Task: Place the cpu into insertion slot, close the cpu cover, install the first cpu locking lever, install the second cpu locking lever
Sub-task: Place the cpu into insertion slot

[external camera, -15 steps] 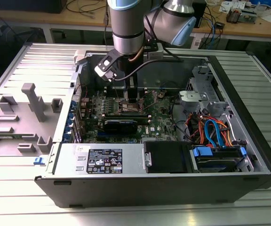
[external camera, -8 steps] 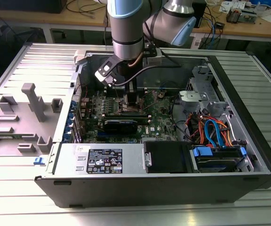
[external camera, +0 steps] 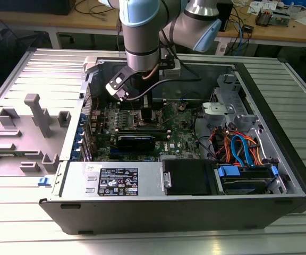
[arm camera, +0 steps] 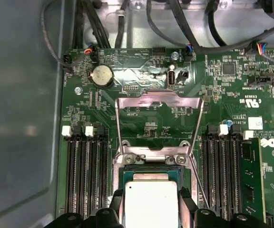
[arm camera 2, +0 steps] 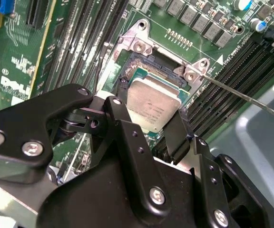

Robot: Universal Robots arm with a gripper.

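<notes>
The tool [arm camera 2: 146, 118] is set wide on the cpu [arm camera 2: 152, 105], with its fingers [arm camera: 186, 203] against two opposite edges. The dull silver square sits right over the insertion slot [arm camera: 149, 174]. The first wrist view shows the cpu cover [arm camera: 159, 100] swung open beyond the slot, and the exterior view shows the arm [external camera: 142, 32] reaching down into the open computer case [external camera: 195, 210].

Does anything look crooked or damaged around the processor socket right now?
Nothing stands out. The chip sits square over the socket, between the fingers. The cover is swung open and looks unbent. I cannot tell whether the chip is fully seated.
</notes>
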